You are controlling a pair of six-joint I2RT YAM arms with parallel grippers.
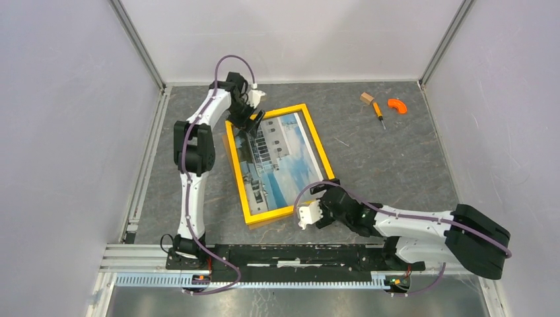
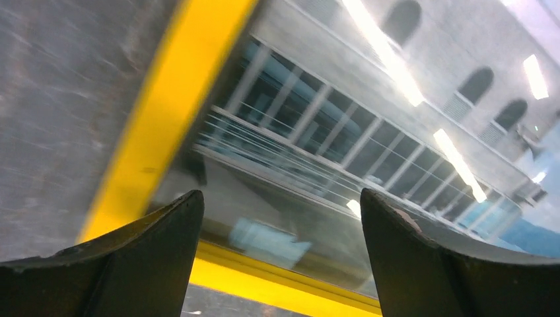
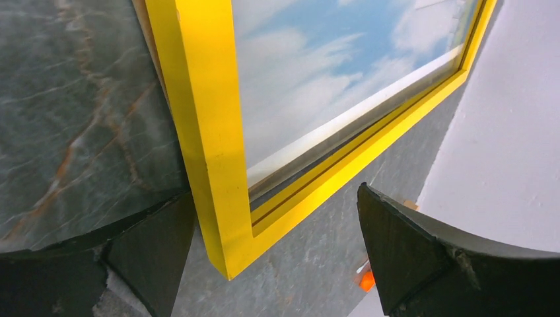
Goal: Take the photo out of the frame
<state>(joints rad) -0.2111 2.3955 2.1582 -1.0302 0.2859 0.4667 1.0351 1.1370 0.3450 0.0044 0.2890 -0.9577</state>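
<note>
The frame (image 1: 271, 215) lies face up on the grey table, yellow border upward, with the photo (image 1: 280, 158) of a white building, sky and water inside it behind glass. My left gripper (image 1: 253, 129) hangs open just above the photo near the frame's far left corner. In the left wrist view its jaws (image 2: 280, 205) straddle the photo (image 2: 370, 125) beside the yellow border (image 2: 158, 112). My right gripper (image 1: 328, 193) is open at the near right corner. In the right wrist view (image 3: 276, 195) the frame corner (image 3: 198, 99) sits between the fingers, untouched, with the photo (image 3: 317, 59) beyond.
A small wooden block (image 1: 366, 98), an orange-handled screwdriver (image 1: 378, 112) and an orange curved piece (image 1: 397, 105) lie at the far right. White walls close in the table on three sides. A metal rail (image 1: 264, 254) runs along the near edge.
</note>
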